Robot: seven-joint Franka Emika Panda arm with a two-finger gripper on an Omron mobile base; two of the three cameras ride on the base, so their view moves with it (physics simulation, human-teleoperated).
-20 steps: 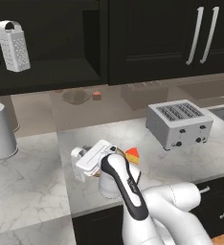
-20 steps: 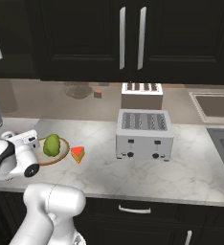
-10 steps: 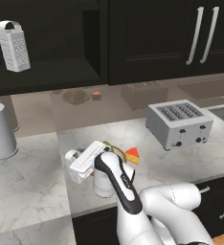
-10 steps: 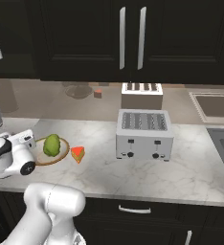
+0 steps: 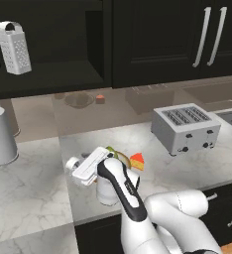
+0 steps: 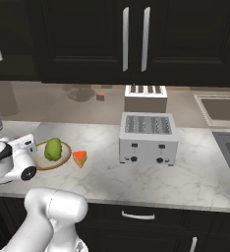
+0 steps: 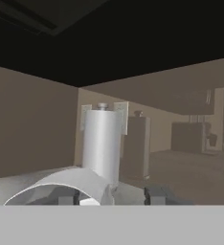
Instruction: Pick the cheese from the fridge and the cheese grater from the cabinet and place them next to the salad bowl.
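Cheese grater [image 5: 15, 48] standing on the open cabinet [image 5: 48, 74] shelf, upper left

Gripper [image 5: 81, 168] hovering low beside the salad bowl [image 6: 52, 161], jaw state impossible to tell; cheese [image 6: 79, 158] lying just right of the bowl, toaster [image 6: 147, 138] further right

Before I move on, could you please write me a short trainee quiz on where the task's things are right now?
1. True or false: the cheese lies on the counter right beside the salad bowl.
2. Where is the cheese grater? A: standing in the open cabinet. B: on top of the toaster. C: inside the salad bowl.
3. What lies in the salad bowl?

Key: 1 true; 2 A; 3 a green lettuce head.
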